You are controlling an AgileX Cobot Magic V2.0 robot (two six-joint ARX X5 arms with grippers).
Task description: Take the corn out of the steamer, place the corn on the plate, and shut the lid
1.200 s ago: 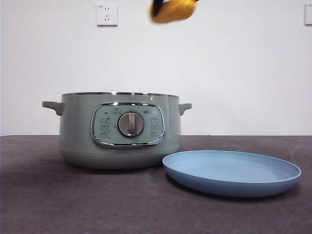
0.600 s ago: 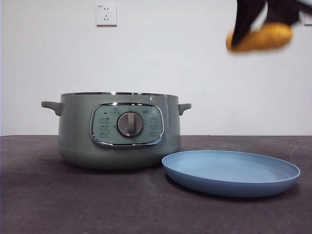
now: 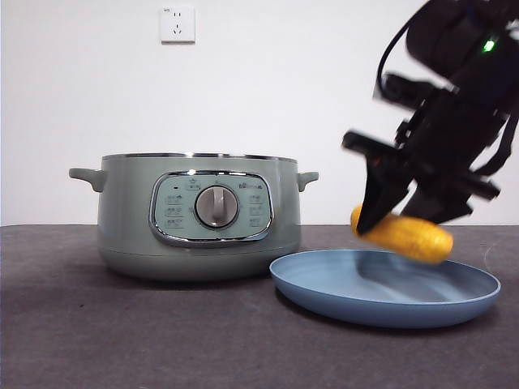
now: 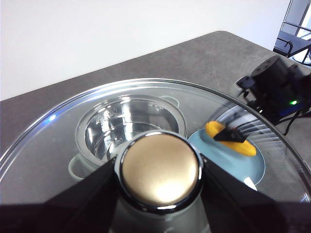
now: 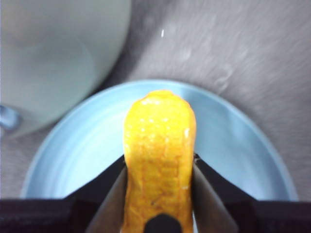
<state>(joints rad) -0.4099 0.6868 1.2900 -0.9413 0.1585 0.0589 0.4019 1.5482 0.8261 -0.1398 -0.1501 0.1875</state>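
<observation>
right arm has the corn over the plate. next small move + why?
Probably lower a bit more, then open. The right gripper is shut on the corn, which hangs just above the plate in the front view, apparently not touching it. The left gripper holds the lid aloft, and the steamer is open.

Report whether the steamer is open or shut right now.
Open. The steamer has no lid on its rim; the left gripper holds the lid up by its knob, the shiny bowl showing through the glass.
</observation>
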